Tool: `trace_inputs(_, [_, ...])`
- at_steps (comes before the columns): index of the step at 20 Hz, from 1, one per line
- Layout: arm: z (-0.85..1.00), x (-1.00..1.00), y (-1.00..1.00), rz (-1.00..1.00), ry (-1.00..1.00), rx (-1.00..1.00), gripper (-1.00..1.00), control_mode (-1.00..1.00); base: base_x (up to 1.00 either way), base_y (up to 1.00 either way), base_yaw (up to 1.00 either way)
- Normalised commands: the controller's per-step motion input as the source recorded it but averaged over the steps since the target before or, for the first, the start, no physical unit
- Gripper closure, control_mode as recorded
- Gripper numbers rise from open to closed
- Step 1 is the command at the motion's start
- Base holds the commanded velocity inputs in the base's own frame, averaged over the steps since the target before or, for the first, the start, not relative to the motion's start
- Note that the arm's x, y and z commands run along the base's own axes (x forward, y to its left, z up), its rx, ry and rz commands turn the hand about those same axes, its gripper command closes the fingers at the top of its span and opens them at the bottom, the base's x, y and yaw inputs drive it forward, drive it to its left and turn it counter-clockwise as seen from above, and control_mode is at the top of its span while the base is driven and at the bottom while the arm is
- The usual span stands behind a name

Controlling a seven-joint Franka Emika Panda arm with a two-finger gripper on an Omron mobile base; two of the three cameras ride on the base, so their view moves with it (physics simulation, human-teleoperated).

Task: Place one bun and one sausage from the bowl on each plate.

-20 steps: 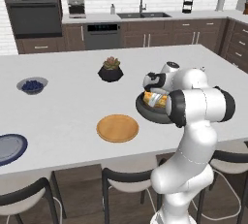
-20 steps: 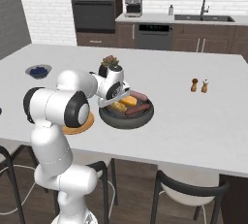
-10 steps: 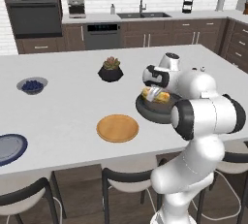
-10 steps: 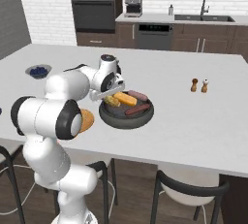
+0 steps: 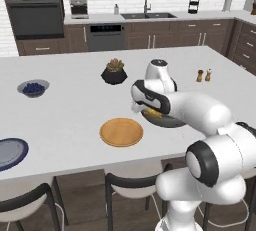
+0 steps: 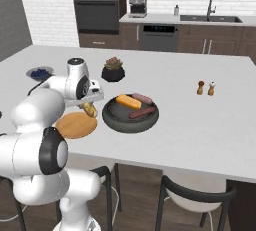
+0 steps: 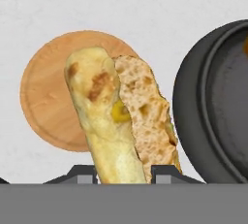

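Hand view showed the tool (image 7: 123, 172) closed partway on a split bun (image 7: 118, 116), the two halves rising from between the dark fingertips (image 7: 80, 173). The bun hung over the gap between the orange-tan plate (image 7: 43, 97) and the dark bowl (image 7: 193, 116), its top end overlapping the plate's edge in that view.

From the right base view, the tool (image 6: 91, 106) sat low over the desk (image 6: 200, 120), with the bun (image 6: 90, 109) just above the far right rim of the orange-tan plate (image 6: 75, 125) and just left of the bowl (image 6: 131, 125). Inside the bowl lay a second bun (image 6: 128, 101) and two sausages (image 6: 142, 105), one behind the other.

From the left base view, the arm covered most of the bowl (image 5: 172, 121), and the orange-tan plate (image 5: 121, 132) lay bare beside it. The dark blue plate (image 5: 9, 152) sat well apart at the desk's left edge, also bare.
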Motion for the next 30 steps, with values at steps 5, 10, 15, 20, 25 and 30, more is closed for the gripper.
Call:
trace_inputs(5, [0.00, 0.00, 0.89, -0.26, 0.00, 0.00, 1.00, -1.00, 0.00, 0.00, 0.00])
trace_inputs(10, [-0.01, 0.00, 0.61, -0.25, 0.00, 0.00, 1.00, -1.00, 0.00, 0.00, 0.00])
trace_inputs(15, [-0.12, 0.00, 0.44, -0.25, 0.00, 0.04, 1.00, -1.00, 0.00, 0.00, 0.00])
trace_inputs(20, [-0.21, 0.00, 0.22, -0.18, 0.11, 0.04, 1.00, -1.00, 0.00, 0.00, 0.00])
trace_inputs(25, [-0.41, 0.00, 0.00, -0.07, 0.21, 0.00, 1.00, -1.00, 0.00, 0.00, 0.00])
trace_inputs(30, [-0.31, 0.14, 0.00, -0.04, 0.06, 0.00, 1.00, -1.00, 0.00, 0.00, 0.00])
